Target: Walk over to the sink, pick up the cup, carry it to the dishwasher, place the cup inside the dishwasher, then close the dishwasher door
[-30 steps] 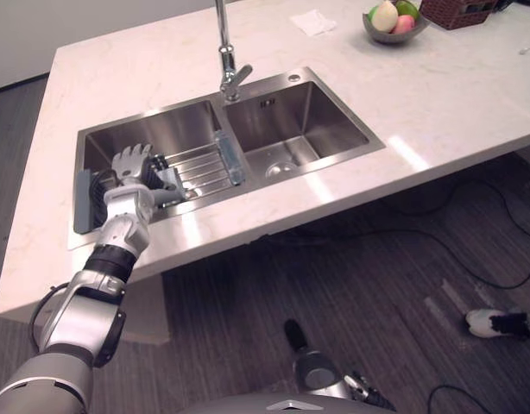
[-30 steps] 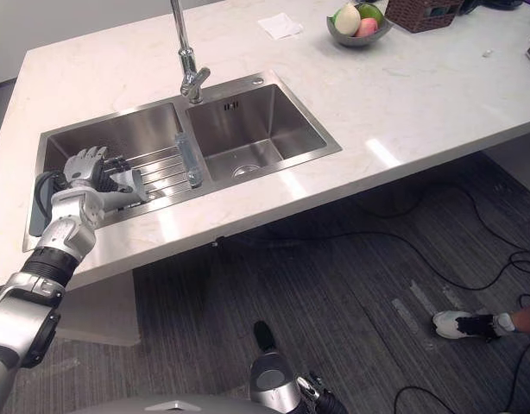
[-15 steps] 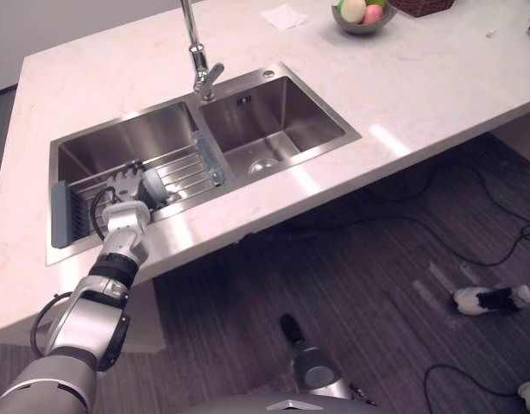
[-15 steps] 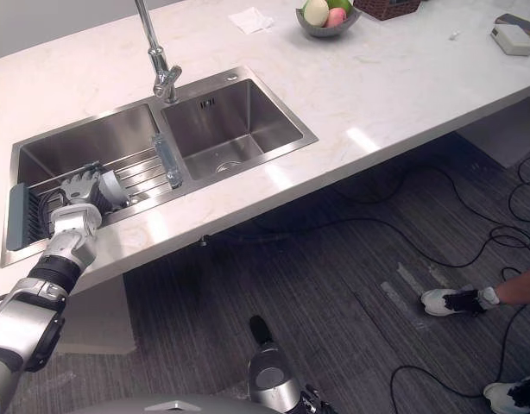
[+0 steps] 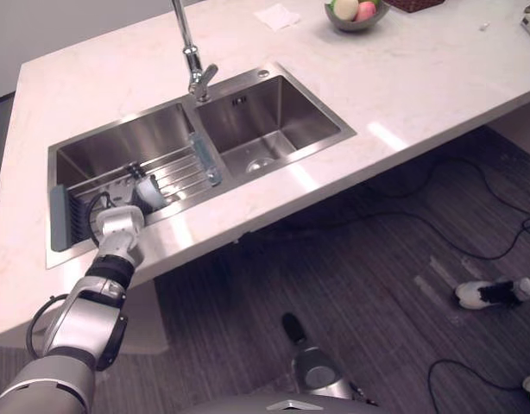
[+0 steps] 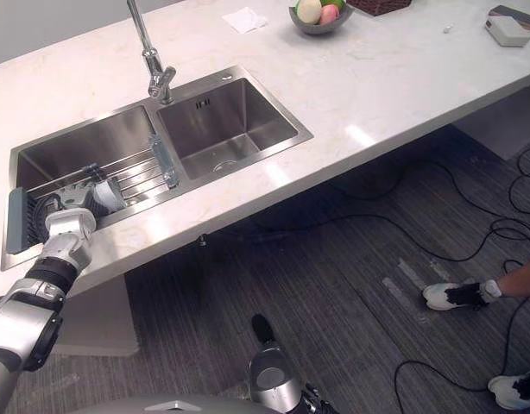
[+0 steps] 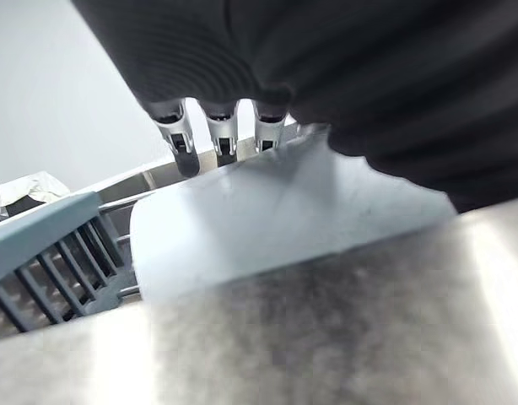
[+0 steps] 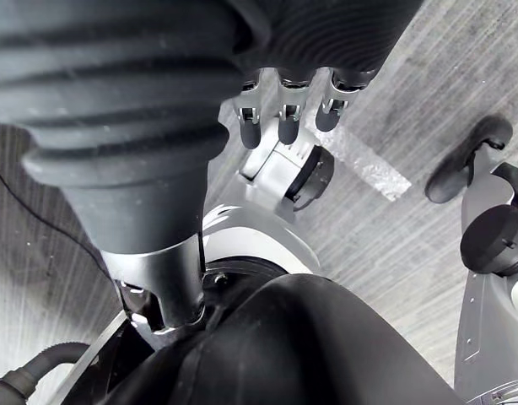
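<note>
cup [image 5: 150, 192] part-hidden, faucet [image 5: 189, 62] top cut off

A pale marble tabletop [image 5: 438, 78] spans the room, a bright patch of glare near its front edge. Beyond it stands a plain grey wall [image 5: 66, 26]; below it lies dark striped floor [image 5: 360, 276].

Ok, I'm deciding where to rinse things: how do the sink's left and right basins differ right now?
The left basin holds a wire rack, and the left hand is beside a cup there; the right basin is bare. The right basin's drain shows, while the rack partly covers the left basin's floor. Both are rectangular steel, side by side below the faucet.
</note>
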Tool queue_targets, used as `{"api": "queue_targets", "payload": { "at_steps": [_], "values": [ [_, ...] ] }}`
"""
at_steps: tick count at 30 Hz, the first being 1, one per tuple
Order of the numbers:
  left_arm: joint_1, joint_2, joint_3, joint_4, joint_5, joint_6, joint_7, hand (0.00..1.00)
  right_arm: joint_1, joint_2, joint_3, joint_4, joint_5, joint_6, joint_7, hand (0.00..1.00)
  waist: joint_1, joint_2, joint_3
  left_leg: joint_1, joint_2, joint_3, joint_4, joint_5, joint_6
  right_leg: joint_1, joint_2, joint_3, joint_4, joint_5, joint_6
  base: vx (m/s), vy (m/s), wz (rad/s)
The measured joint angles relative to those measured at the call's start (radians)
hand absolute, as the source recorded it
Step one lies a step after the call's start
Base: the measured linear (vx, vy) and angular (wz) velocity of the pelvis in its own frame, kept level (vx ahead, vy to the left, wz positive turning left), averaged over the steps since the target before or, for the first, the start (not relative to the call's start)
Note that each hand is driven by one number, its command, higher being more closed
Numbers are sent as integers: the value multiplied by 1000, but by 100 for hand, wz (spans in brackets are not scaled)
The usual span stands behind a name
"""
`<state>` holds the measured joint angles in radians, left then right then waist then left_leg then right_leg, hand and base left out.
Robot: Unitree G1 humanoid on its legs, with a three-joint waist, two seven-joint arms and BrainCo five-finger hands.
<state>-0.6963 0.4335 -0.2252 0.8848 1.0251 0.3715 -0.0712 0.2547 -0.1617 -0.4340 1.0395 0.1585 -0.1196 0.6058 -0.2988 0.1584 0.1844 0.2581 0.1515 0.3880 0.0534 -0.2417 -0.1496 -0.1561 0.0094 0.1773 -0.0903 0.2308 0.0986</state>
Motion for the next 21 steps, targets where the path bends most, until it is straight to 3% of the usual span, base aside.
{"api": "queue_targets", "payload": {
  "at_steps": [4, 11, 17, 21],
  "values": [
    [-29, 11, -1, 21, -37, -28, -89, 100, 0, -7, 0, 0, -8, 19, 6, 0, -6, 15, -11, -2, 3, 4, -2, 0, 0, -5, 4, 2, 0, 3, -3, 2, -41, -2],
    [-47, 40, -14, 34, -121, -79, -107, 100, -1, -10, -2, -1, -8, 38, 20, 0, -10, 16, -12, 0, 2, 6, -1, 0, -1, -6, 5, 3, 0, 3, -2, -19, -43, -1],
    [-40, 37, -15, 51, -220, -146, 20, 100, -5, -12, -1, 0, -8, 40, 21, 0, -4, 16, -12, -1, -1, -6, 1, 0, 0, 0, -6, -4, 0, 0, 0, -27, -41, 5],
    [-27, 11, -13, 28, -308, -227, 152, 100, -11, -11, 0, 1, -7, 40, 21, 0, -2, 10, -8, -2, -1, -34, 3, 3, 3, 16, -19, -33, 0, -4, 4, -16, -32, 19]
  ]
}}
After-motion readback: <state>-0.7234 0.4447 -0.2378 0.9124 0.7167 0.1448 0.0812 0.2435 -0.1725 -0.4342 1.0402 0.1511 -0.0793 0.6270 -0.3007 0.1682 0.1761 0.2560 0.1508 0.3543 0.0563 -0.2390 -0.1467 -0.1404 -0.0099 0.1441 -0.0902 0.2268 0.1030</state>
